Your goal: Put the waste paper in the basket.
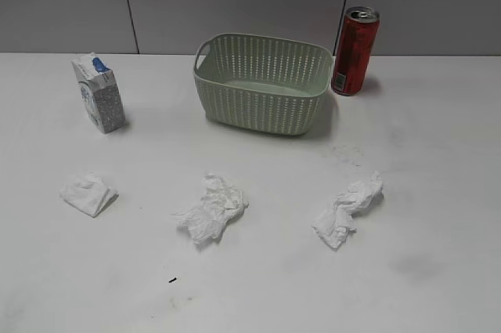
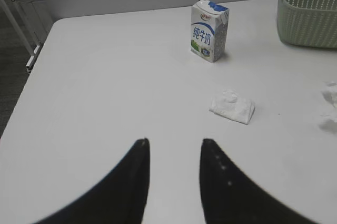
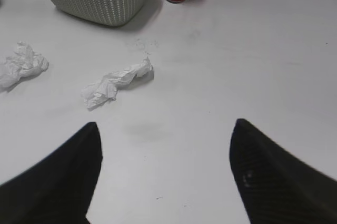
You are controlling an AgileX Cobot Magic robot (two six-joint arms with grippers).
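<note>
The left gripper [image 2: 174, 182] hangs with its dark jaws parted and nothing between them, above bare white table [image 1: 438, 192] near the left edge; ahead of it and slightly to the right lies the left crumpled white tissue-paper wad [image 2: 232, 106], well apart from the fingertips [image 2: 141, 147]. The right gripper [image 3: 166, 171] is spread much wider, also empty, over the near right part of the table, with the long twisted white paper wad [image 3: 117, 82] lying ahead and to the left of its jaws, clear of them. The third, middle wad [image 1: 211, 208] sits between the other two along the near half of the table. Beyond all three, toward the far edge, stands the pale green slotted plastic basket [image 1: 262, 102], none of the paper inside it. An upright white-and-blue milk carton [image 2: 209, 30] stands toward the far left corner, and a tall red drink can [image 1: 355, 51] just beside the basket's right end
</note>
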